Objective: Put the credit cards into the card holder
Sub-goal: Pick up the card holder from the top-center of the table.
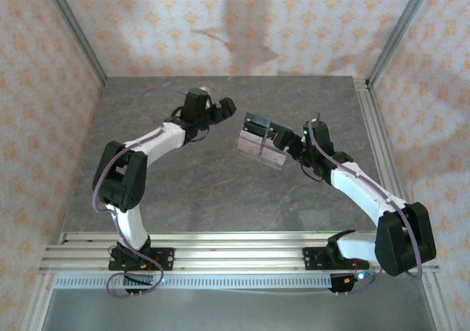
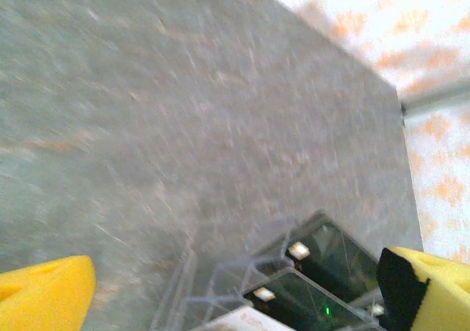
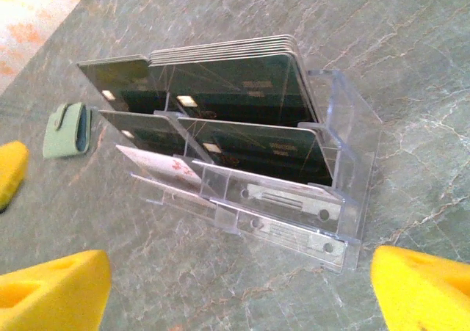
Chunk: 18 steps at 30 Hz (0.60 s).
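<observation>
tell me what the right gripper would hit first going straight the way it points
Most likely the clear plastic stand: it sits straight ahead of the right gripper, centred between its open jaws, low front tier nearest. The card holder lies off to the left, outside that line. Depth is unclear.

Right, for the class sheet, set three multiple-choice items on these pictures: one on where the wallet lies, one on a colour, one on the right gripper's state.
1. Where is the sage green wallet? A on the table beside the clear card stand; B inside the stand; C in a gripper.
2. The fingertips of the right gripper are: A blue; B yellow; C black.
3. The right gripper is: A shut on a card; B shut on the wallet; C open, empty.
Answers: A, it lies left of the stand in the right wrist view; B, both tips show yellow; C, its fingers stand wide apart with nothing between.
</observation>
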Each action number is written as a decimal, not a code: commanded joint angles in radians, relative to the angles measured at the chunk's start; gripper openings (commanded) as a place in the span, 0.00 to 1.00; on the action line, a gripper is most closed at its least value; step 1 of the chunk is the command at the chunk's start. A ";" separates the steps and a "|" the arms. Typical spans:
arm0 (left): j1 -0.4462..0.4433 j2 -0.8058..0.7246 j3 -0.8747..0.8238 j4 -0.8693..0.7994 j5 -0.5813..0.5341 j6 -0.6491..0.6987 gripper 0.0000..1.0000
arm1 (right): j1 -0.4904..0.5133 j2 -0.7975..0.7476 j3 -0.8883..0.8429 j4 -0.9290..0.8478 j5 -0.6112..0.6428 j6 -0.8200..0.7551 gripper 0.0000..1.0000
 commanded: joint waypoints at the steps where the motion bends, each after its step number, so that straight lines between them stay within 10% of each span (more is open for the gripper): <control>1: 0.068 0.003 0.049 -0.170 -0.109 -0.031 1.00 | -0.002 0.019 0.053 -0.051 -0.051 -0.080 0.86; 7: 0.198 0.119 0.103 -0.235 -0.095 -0.138 1.00 | -0.002 0.050 0.062 -0.062 -0.053 -0.125 0.80; 11: 0.266 0.181 0.094 -0.159 -0.032 -0.209 1.00 | -0.003 0.053 0.062 -0.069 -0.026 -0.131 0.98; 18: 0.297 0.222 0.075 -0.074 0.014 -0.255 0.97 | -0.048 0.044 0.084 -0.087 0.051 -0.075 0.99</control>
